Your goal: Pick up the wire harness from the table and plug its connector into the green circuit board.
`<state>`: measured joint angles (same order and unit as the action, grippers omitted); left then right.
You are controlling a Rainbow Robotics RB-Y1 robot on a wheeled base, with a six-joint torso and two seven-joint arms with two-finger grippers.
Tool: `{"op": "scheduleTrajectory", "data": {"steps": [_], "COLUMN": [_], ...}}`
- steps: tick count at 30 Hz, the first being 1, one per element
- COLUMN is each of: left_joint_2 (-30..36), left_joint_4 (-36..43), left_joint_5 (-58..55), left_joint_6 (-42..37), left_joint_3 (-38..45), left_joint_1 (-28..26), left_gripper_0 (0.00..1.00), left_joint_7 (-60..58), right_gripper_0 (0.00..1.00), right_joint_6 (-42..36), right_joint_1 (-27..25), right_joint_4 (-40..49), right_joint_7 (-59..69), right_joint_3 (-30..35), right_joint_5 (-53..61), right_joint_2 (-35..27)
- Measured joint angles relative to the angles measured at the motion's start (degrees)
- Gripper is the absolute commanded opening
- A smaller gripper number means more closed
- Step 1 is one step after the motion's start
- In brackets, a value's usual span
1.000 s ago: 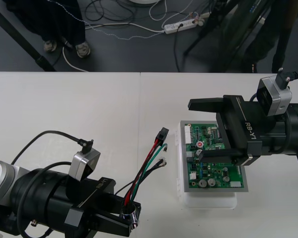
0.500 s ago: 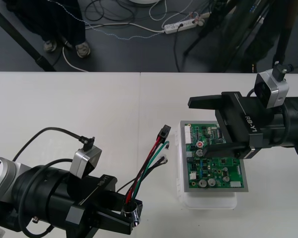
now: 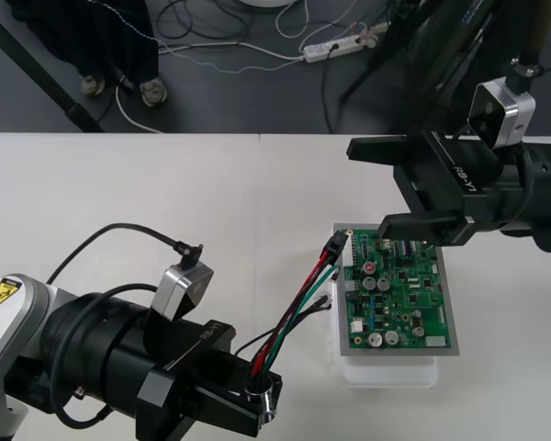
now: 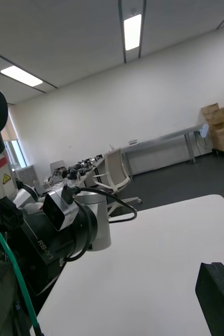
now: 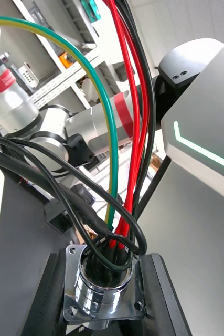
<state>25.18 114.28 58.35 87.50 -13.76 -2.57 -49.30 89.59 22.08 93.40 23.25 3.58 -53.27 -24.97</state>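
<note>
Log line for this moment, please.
left gripper shut on socket | plug at far-left corner of board, seating unclear | right gripper open above board

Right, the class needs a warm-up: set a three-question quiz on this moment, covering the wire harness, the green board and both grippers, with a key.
1. True or false: the left gripper has its jaws shut on the round metal flanged socket of the wire harness.
2. Where is the harness's small black plug? A) at the far left corner of the green circuit board; B) flat on the table beside the left arm; C) on the dark floor.
3. Fill in: the right gripper, over the board's far edge, has its jaws ___.
Key: 1 true; 2 A; 3 open.
</note>
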Motion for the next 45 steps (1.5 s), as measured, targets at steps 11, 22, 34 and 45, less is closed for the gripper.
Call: {"op": "scheduleTrajectory", "data": {"steps": [11,22,34,45], "left_joint_2": [-1.71,-1.9,-1.9,-1.91], "left_joint_4": [0.0,0.0,0.0,0.0], "left_joint_5": [0.0,0.0,0.0,0.0], "left_joint_6": [0.02,0.03,0.04,0.06], "left_joint_3": [-2.44,-2.63,-2.63,-2.63], "left_joint_1": [1.9,1.98,1.98,1.98], "left_gripper_0": [0.0,0.0,0.0,0.0], "left_joint_7": [-1.89,-2.5,-2.51,-2.51], "right_gripper_0": [1.0,1.0,1.0,1.0], "right_joint_6": [0.0,0.0,0.0,0.0], "right_joint_1": [0.54,0.59,0.63,0.62], "right_joint_4": [-0.41,-0.41,-0.34,2.31], "right_joint_7": [0.0,0.0,0.0,0.0], "right_joint_3": [-6.64,-9.85,-10.61,-13.09], "right_joint_5": [5.66,9.74,13.33,13.47], "right_joint_2": [0.0,0.0,-0.09,-0.11]}}
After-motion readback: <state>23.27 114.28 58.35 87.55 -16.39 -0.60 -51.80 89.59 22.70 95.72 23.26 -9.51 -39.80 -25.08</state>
